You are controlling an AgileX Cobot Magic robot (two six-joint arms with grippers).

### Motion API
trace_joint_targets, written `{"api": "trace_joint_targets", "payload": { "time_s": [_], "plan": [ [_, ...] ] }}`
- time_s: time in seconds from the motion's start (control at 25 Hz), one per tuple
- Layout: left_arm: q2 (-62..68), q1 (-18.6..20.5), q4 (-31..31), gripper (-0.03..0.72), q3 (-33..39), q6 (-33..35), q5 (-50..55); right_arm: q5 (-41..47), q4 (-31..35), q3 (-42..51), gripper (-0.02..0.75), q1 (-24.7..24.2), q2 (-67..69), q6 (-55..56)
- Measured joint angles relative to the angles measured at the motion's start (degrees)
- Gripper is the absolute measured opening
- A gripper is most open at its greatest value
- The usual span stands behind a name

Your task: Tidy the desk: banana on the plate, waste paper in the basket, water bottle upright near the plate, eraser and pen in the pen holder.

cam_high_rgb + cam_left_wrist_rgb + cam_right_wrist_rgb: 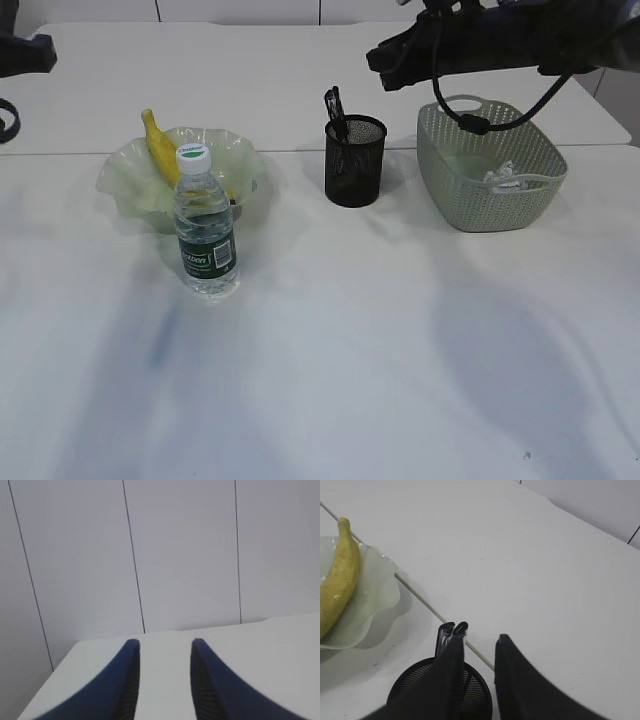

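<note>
Upright water bottle (206, 225) before plate (125, 175), banana (161, 148) lengthwise pointing away.

We see a yellow banana (158, 146) on a pale green, translucent plate (125, 180), a clear water bottle (205, 228) with white cap and dark green label, a black mesh pen holder (355, 161), and a grey-green woven-pattern basket (480, 195).
</note>
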Motion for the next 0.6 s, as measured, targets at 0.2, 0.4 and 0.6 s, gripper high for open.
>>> {"api": "trace_joint_targets", "payload": {
  "time_s": [0.2, 0.4, 0.6],
  "plan": [
    [-0.1, -2.1, -1.4, 0.239, 3.7, 0.4, -1.0, -0.8, 0.0, 0.0, 0.166, 0.0, 0.0, 0.0],
    [-1.6, -5.0, -4.9, 0.239, 7.5, 0.4, -1.4, -1.4, 0.0, 0.0, 0.166, 0.0, 0.0, 0.1],
    [-5.9, -7.7, -7.4, 0.239, 10.8, 1.8, 0.8, -1.4, 0.0, 0.1, 0.166, 0.0, -1.1, 0.1]
  ]
}}
